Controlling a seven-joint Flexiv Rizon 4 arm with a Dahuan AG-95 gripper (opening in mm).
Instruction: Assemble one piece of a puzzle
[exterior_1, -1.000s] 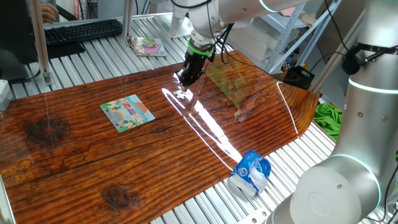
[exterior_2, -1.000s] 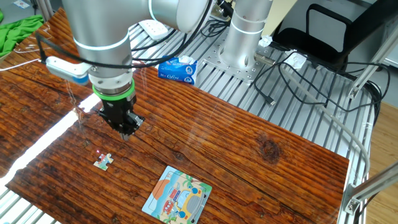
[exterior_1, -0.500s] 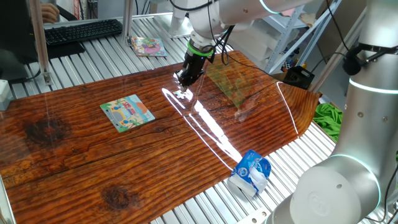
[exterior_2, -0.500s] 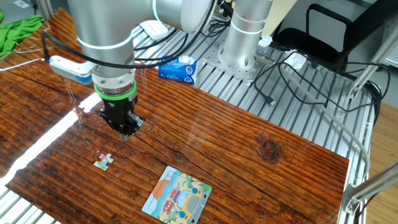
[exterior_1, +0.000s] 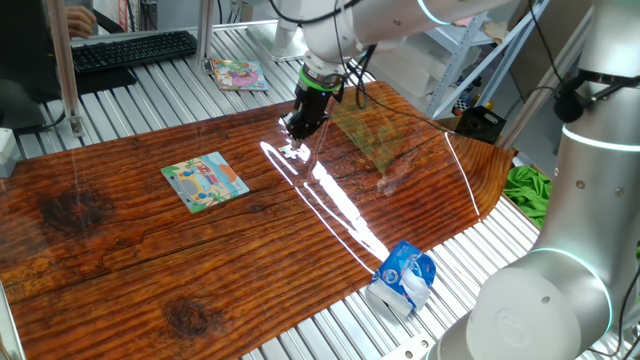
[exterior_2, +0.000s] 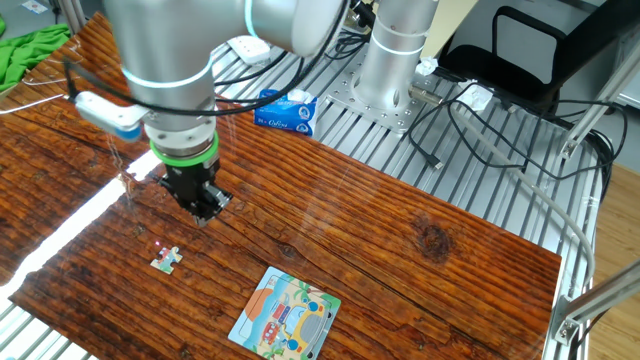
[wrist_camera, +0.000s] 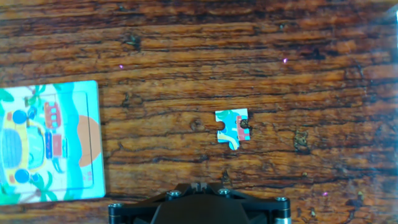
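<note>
Hand view finds the loose puzzle piece (wrist_camera: 232, 129) lying flat mid-bench, well apart from the puzzle (wrist_camera: 46, 144) nearer the bench's long edge; the gripper (exterior_2: 203, 211), fingers pressed together and empty, hovers just beside the piece, presumably lining up a pick.
</note>
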